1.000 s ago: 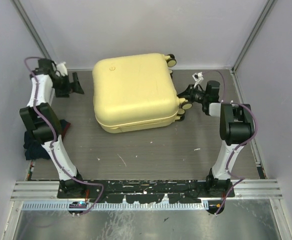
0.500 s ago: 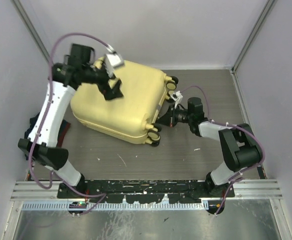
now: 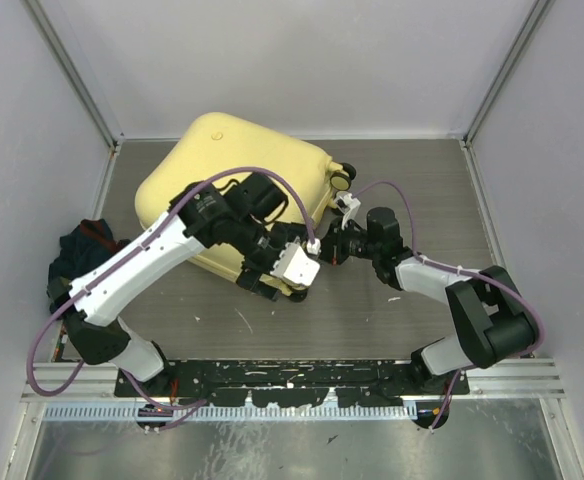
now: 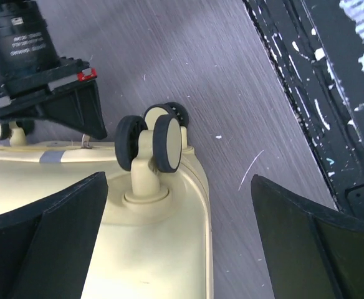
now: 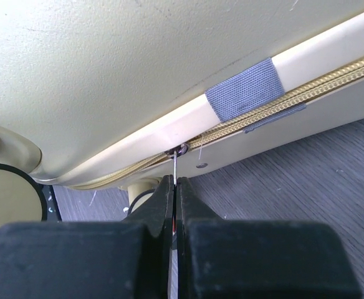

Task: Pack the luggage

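The luggage (image 3: 217,165) lies shut and turned at an angle on the grey table, wheels toward the right. My left gripper (image 3: 264,285) hangs open over its near right corner. In the left wrist view the fingers (image 4: 51,237) straddle the yellow shell (image 4: 163,249) just below a pair of black wheels (image 4: 151,142), touching nothing. My right gripper (image 3: 324,252) is shut on the thin metal zipper pull (image 5: 176,163), which hangs from the slider on the yellow zipper (image 5: 275,84) along the luggage's side (image 5: 107,62).
A heap of dark clothes (image 3: 80,255) lies at the table's left edge beside the left arm. A grey fabric tab (image 5: 244,90) crosses the zipper seam. The black base rail (image 3: 292,375) runs along the near edge. Grey walls enclose three sides.
The luggage has slid left and rotated. My left arm swung from the back left, over the luggage, to its near right corner. My right gripper stayed shut and followed leftward.
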